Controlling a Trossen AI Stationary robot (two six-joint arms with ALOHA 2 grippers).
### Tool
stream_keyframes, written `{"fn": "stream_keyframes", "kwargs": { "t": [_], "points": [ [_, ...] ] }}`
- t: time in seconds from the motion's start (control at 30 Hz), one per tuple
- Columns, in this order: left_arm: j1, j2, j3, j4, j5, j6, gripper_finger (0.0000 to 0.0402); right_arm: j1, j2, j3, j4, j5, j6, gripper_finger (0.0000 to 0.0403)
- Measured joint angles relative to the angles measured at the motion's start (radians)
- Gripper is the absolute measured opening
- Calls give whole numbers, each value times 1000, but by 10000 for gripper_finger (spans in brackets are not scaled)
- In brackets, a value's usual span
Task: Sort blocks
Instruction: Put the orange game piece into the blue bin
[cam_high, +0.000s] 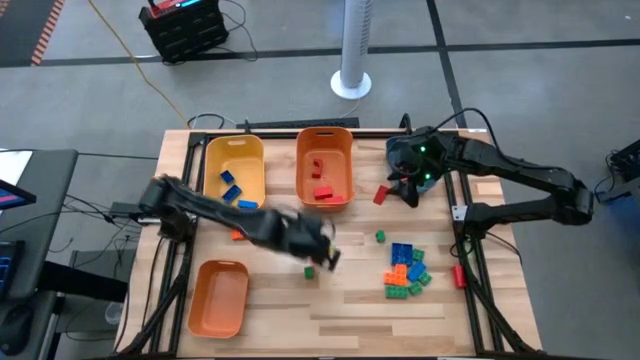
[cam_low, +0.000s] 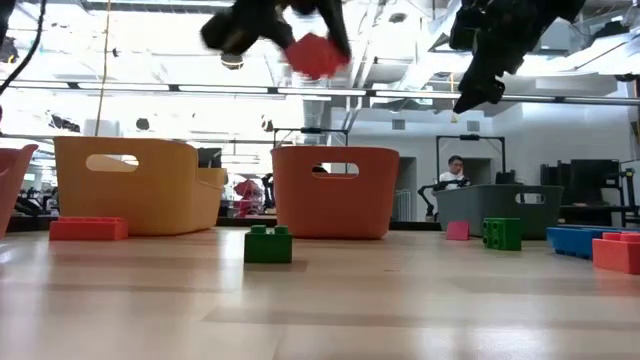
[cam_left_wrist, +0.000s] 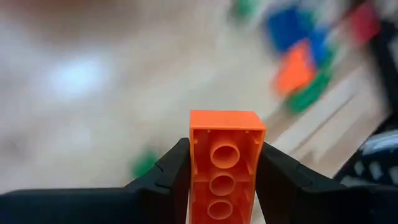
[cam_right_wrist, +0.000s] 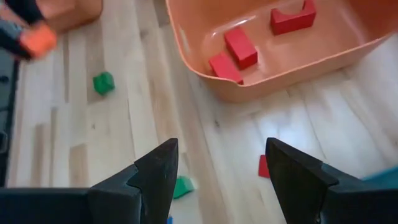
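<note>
My left gripper (cam_high: 322, 246) hangs above the middle of the table, shut on an orange brick (cam_left_wrist: 227, 168). The low view shows that brick (cam_low: 315, 55) high above the table. Below it a green brick (cam_high: 309, 271) lies on the wood. My right gripper (cam_right_wrist: 221, 168) is open and holds nothing. It hovers beside the far orange bin (cam_high: 325, 165), over a loose red brick (cam_high: 381, 194). A pile of blue, orange and green blocks (cam_high: 405, 268) lies to the right of centre. My left gripper pinches the orange brick by its two long sides (cam_left_wrist: 194, 163) between its two fingers (cam_left_wrist: 175, 171). The fingers lie along those sides and slant down. The brick is lifted clear of the table, and its hollow underside with round tubes faces the wrist camera.
A yellow bin (cam_high: 235, 170) at the far left holds blue bricks, and the far orange bin holds red ones. A second orange bin (cam_high: 218, 297) stands at the near left. Another green brick (cam_high: 380, 236) and a red one (cam_high: 459, 275) lie loose on the right.
</note>
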Motion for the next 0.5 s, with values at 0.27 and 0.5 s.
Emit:
{"fn": "stream_keyframes", "kwargs": {
  "t": [0.27, 0.5],
  "points": [
    [249, -194, 0, 198, -146, 555, 152, 42, -29, 0, 171, 34, 181, 254],
    [488, -199, 0, 493, 154, 804, 144, 202, 8, 0, 521, 323, 181, 254]
  ]
}}
